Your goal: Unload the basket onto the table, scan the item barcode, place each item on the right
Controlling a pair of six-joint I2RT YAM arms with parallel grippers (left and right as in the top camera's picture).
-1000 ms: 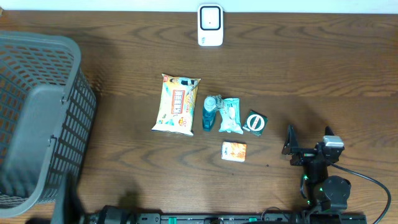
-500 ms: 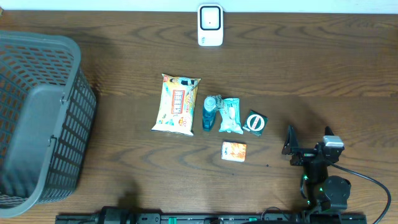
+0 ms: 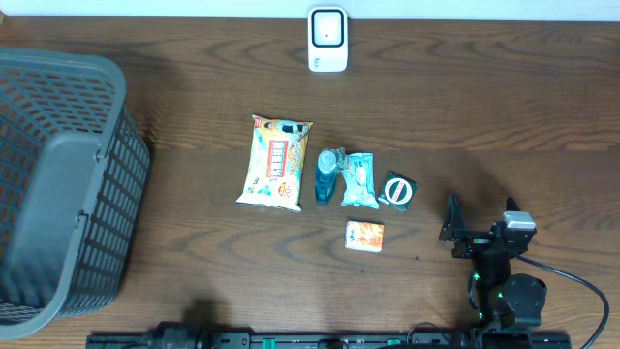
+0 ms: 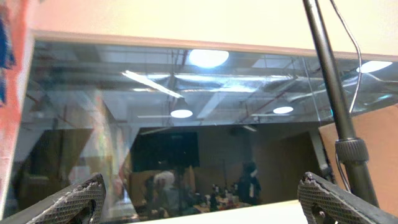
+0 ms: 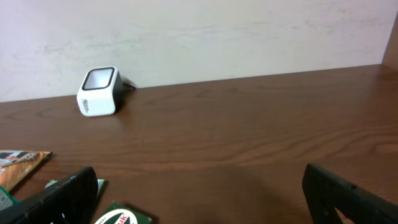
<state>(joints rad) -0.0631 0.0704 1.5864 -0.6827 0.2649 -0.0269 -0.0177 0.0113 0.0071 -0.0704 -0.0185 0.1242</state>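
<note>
My right pincer is spread wide with nothing between its two black tips, low at the near right of the table, facing the far wall. My left pincer is just as wide and empty. It is tipped upward and does not show from above. The goods lie in a loose group at mid-table, to the left of my right arm. A yellow snack packet with red print lies flat. Just beside it are a blue bottle on its side and a teal pouch, the two touching or nearly so. Next comes a dark green packet with a white ring on its face. A small orange box sits alone, nearer to me than the others. I cannot make out a barcode on any of them. The scanner, a white block with a dark window, stands at the far edge against the wall, well apart from the goods. The table is dark brown wood with a strong grain, and a grey lattice basket fills its left end. The wall is plain cream. My left camera sees a glass pane mirroring round ceiling lights, and at the right a black pole with a thin cable beside it.
</note>
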